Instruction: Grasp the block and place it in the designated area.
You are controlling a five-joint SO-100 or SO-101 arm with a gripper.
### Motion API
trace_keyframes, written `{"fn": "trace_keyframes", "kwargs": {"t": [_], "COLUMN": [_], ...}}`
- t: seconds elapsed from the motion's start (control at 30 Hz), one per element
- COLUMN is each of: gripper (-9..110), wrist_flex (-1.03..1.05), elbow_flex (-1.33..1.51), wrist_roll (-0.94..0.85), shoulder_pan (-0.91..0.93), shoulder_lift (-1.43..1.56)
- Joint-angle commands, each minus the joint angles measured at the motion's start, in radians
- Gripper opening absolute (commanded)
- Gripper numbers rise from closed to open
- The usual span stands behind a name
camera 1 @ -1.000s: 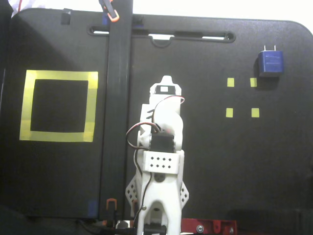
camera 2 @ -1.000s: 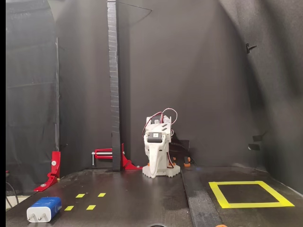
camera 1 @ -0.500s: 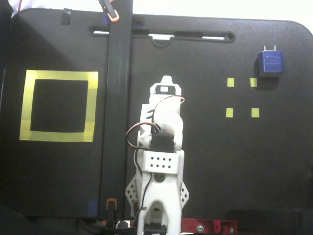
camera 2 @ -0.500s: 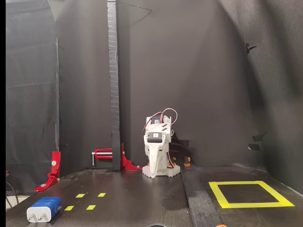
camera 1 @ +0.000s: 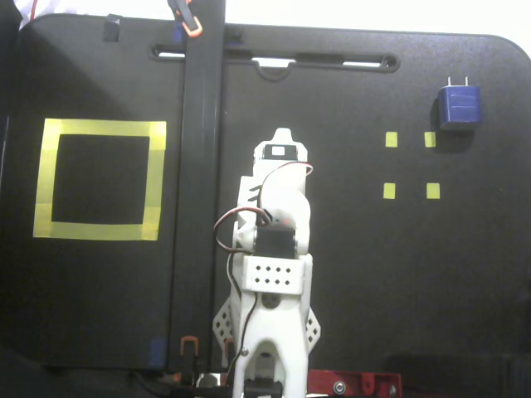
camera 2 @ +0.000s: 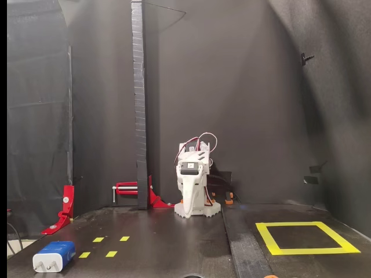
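The block [camera 1: 459, 106] is a small dark-blue square with two pale prongs, lying near the table's far right corner in the top-down fixed view. The low fixed view shows the block [camera 2: 54, 256] at the front left. The designated area [camera 1: 99, 128] is a square of wide yellow tape on the left; it appears as the designated area [camera 2: 307, 251] at the right in the low view. My white arm is folded over its base in the middle. Its gripper [camera 1: 283, 135] points down at the table, gripper [camera 2: 188, 213] shut and empty, far from both.
A tall black post [camera 2: 139, 104] rises beside the arm, and a flat dark strip [camera 1: 199, 166] lies between arm and yellow square. Small yellow marks [camera 1: 391, 139] lie near the block. Red clamps [camera 2: 65, 208] hold the table's back edge.
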Motion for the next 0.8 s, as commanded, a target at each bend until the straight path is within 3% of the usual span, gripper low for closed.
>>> {"fn": "trace_keyframes", "kwargs": {"t": [0.0,0.17,0.53,0.77], "gripper": [0,0,0,0], "wrist_flex": [0.003,-0.057,-0.571,-0.732], "elbow_flex": [0.006,0.006,0.006,0.006], "wrist_roll": [-0.003,-0.029,-0.029,-0.029], "shoulder_pan": [0.003,0.005,0.008,0.009], "shoulder_lift": [0.003,0.003,0.003,0.003]}}
